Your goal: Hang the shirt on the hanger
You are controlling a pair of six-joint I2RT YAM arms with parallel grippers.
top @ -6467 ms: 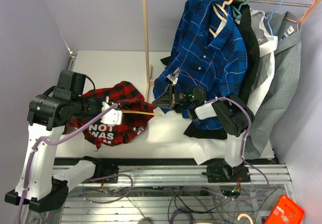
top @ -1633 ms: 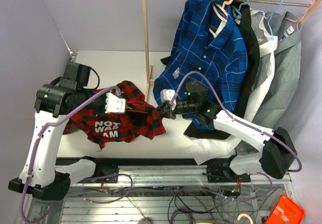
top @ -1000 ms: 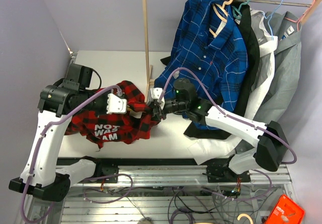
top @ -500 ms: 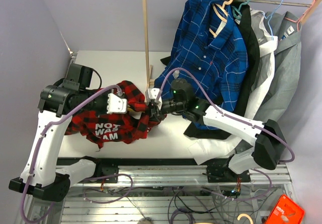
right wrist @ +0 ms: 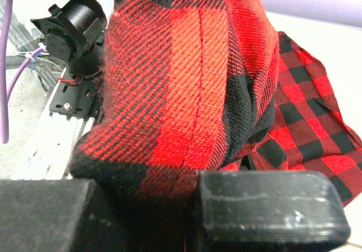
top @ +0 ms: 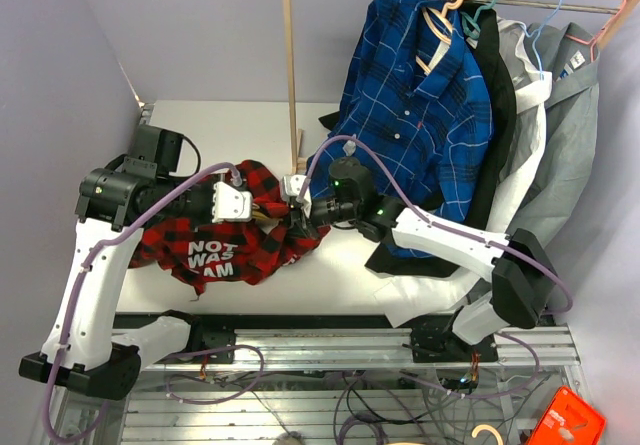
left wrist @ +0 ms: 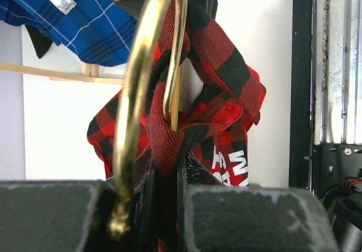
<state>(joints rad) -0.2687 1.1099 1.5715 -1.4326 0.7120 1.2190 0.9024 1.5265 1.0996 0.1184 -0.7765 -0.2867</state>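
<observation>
The red-and-black plaid shirt [top: 215, 255] with white lettering lies bunched on the table's left half. My left gripper [top: 252, 212] is over its top edge, shut on the pale yellow-tan hanger. The hanger's curved hook [left wrist: 136, 82] rises from my left gripper [left wrist: 168, 170], and shirt cloth [left wrist: 218, 76] is draped round it and pinched in the narrow gap. In the top view the hanger is mostly hidden under the cloth. My right gripper [top: 296, 219] reaches in from the right, close to the left one. It [right wrist: 189, 187] is shut on a fold of the shirt [right wrist: 186, 76].
A wooden rack post [top: 291, 75] stands just behind the grippers. A blue plaid shirt [top: 420, 105], a black garment [top: 495, 95] and a grey shirt [top: 570, 135] hang on the rail at the right, down to the table. The table's front rail [top: 330, 340] runs below.
My right arm has swung left from near the blue shirt to the red shirt's right edge beside the left gripper. The shirt's right edge now reaches slightly further right. The left arm has barely moved.
</observation>
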